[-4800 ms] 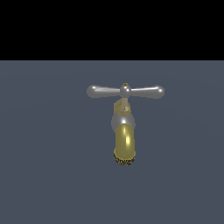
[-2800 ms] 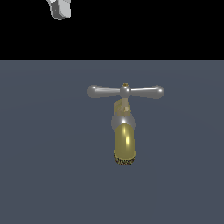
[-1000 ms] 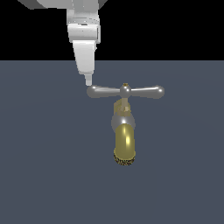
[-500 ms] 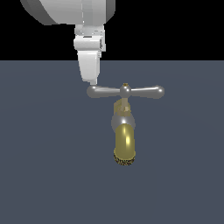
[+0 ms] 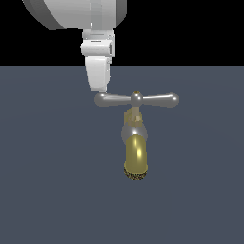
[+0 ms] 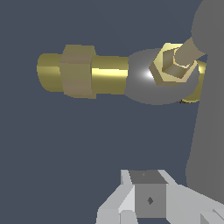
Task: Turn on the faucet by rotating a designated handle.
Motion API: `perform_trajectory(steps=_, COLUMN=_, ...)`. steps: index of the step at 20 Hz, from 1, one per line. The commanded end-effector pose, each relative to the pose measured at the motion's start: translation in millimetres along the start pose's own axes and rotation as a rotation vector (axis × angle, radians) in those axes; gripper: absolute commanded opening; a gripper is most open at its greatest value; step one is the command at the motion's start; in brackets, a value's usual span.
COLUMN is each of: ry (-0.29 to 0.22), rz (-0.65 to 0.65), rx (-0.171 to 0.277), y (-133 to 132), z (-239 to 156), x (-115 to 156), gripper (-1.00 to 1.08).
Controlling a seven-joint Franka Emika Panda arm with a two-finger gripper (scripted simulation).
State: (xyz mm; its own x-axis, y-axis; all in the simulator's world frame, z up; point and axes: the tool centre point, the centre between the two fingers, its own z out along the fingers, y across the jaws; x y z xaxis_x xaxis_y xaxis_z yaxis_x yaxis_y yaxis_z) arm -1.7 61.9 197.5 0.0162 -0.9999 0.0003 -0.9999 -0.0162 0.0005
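**Ana:** Exterior view first: what does it show?

**Ben:** A small brass faucet (image 5: pixel 135 152) stands near the middle of a dark grey tabletop (image 5: pixel 47 190), spout curving down toward the camera. Across its top lies a silver handle (image 5: pixel 137 99), a level crossbar with a rounded bulb at each end. The white tool (image 5: pixel 98 88) hangs straight down, its tip touching or just above the bulb on the exterior view's left.

**Ana:** Is the tool open or closed?

**Ben:** I cannot tell. From outside only one finger face shows. The wrist view shows a pale finger block at the frame edge, with no gap visible.

**Ana:** So how should the turn go?

**Ben:** My judgement: this looks like a push, not a grasp. Contact belongs far out on the bulb, where leverage is greatest. The tip should sit low enough beside the bar that it cannot ride over the rounded top, then sweep in an arc around the hub (image 5: pixel 137 97), not a straight line, or it will slip off.
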Motion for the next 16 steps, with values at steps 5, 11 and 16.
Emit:
perform_trajectory(steps=5, ry=0.0, rz=0.0, rx=0.0, y=18.6, z=-0.1, x=-2.1, gripper=-1.0)
perform_trajectory(steps=11, ry=0.0, rz=0.0, rx=0.0, y=37.4, z=-0.1, x=-3.8, gripper=-1.0)
perform_trajectory(steps=16, ry=0.0, rz=0.0, rx=0.0, y=53.1, z=-0.1, x=-5.5, gripper=-1.0)
